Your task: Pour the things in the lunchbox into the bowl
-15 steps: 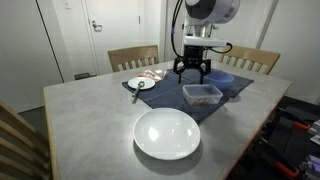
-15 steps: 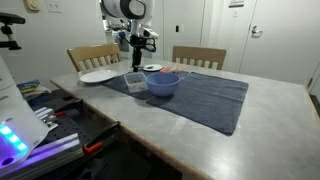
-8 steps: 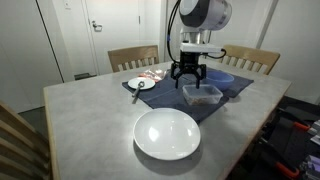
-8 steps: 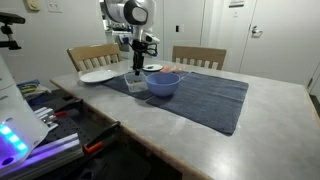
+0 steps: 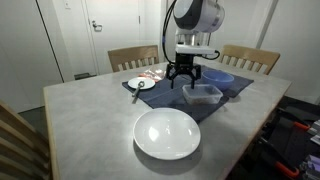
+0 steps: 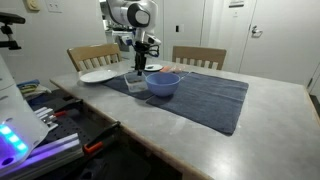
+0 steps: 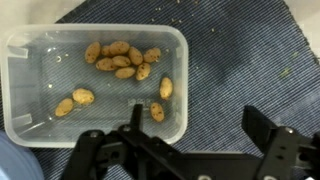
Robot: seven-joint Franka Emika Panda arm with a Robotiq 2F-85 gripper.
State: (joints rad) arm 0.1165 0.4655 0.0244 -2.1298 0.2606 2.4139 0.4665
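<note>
The clear lunchbox (image 7: 40, 75) lies on a dark blue cloth, with several small tan-reddish pieces (image 7: 120, 56) on its floor. My gripper (image 7: 198, 125) is open and straddles the lunchbox's short end wall, one finger over the inside and the other over the cloth. Both exterior views show the gripper (image 5: 183, 73) (image 6: 140, 68) low over one end of the lunchbox (image 5: 203, 96) (image 6: 136, 84). The blue bowl (image 5: 221, 77) (image 6: 163, 85) stands right beside the lunchbox.
A large white plate (image 5: 167, 134) (image 6: 98, 76) sits on the grey table. A small white dish (image 5: 140, 83) (image 6: 152, 68) holding something sits on the cloth's (image 6: 205, 100) edge. Wooden chairs (image 5: 133, 57) stand behind the table.
My gripper has come down and shifted sideways from above the lunchbox to its end wall. The lunchbox and bowl have not moved.
</note>
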